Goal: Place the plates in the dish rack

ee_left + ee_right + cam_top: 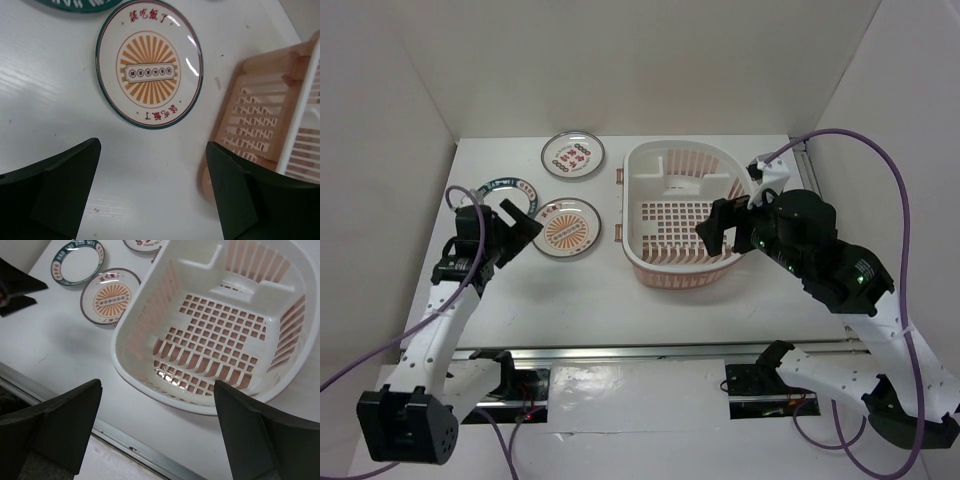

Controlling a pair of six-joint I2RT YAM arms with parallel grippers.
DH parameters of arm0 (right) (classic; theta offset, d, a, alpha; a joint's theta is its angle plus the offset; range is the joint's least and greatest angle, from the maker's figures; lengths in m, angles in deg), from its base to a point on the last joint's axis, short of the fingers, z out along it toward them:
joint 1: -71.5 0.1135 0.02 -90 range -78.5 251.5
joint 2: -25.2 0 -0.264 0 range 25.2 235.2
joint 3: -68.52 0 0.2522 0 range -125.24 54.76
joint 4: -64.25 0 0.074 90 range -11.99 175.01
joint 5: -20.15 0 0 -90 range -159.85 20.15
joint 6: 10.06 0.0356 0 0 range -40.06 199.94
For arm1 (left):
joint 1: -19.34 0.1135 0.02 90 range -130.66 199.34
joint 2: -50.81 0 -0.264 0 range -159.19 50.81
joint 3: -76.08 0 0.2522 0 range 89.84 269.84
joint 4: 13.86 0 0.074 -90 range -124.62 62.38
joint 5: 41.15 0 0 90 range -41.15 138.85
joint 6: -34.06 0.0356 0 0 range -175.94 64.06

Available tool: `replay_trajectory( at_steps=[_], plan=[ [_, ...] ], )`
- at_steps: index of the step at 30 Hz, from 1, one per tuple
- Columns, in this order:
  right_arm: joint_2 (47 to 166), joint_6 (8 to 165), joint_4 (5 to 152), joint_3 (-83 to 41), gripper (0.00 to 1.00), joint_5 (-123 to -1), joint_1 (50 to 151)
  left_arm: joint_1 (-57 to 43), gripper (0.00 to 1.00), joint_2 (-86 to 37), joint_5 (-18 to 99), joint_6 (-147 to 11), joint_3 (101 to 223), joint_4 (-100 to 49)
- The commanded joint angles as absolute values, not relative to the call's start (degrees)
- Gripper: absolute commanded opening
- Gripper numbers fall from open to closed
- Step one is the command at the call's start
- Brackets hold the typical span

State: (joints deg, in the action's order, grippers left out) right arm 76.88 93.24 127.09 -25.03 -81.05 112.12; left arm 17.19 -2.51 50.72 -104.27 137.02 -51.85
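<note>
From my screen, the left gripper [520, 222] hangs over the left part of the counter [570, 300], its jaws spread wide with nothing between them. Its wrist camera looks past both dark fingers [60, 180] at the sunburst plate. Just under that arm lies the teal-banded plate [525, 186], flat on the counter and partly covered by the arm in the overhead view. Just beside it, to the right and a little nearer to me, sits the sunburst plate [568, 228], also flat (its orange rays and red lettering read clearly from the left wrist). Farther back lies the plate with red characters [573, 155], apart from the other two. All three plates rest on the counter to the left of the dish rack [665, 270], none of them inside it. The rack stands upright in the middle, its slotted grid bottom facing up and its pink left edge close to the sunburst plate. The right gripper [720, 225] hovers above the rack's near right side, jaws fully apart, gripping nothing, its wrist camera looking down into the basket.
</note>
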Motion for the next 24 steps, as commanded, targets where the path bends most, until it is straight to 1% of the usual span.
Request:
replay_trajectory(
  at_steps=[1, 5, 9, 10, 11, 15, 24],
  plan=[
    [75.91, 91.71, 121.43, -25.13, 1.00, -77.41, 112.02, 20.74, 1.00, -2.36, 39.71, -111.21, 129.93, -36.43],
    [75.91, 90.58, 120.73, -25.13, 1.00, -73.81, 112.02, 22.59, 1.00, -4.64, 39.71, -112.98, 124.65, -30.45],
    [75.91, 90.57, 119.49, -24.60, 1.00, -71.34, 112.02, 22.59, 0.99, -6.58, 39.71, -115.52, 119.03, -21.41],
    [75.91, 90.57, 118.97, -24.60, 1.00, -71.34, 112.02, 22.59, 0.99, -7.63, 39.71, -116.92, 116.50, -16.77],
    [75.91, 90.57, 118.96, -24.60, 1.00, -70.64, 112.02, 22.59, 0.97, -8.59, 38.75, -116.93, 115.86, -15.07],
    [75.30, 90.57, 118.96, -24.60, 1.00, -69.33, 112.02, 22.59, 0.96, -15.44, 39.44, -116.41, 115.16, -12.16],
    [75.30, 90.57, 117.21, -22.94, 1.00, -68.09, 112.02, 20.92, 0.92, -23.45, 43.05, -118.24, 113.75, -6.63]
  ],
)
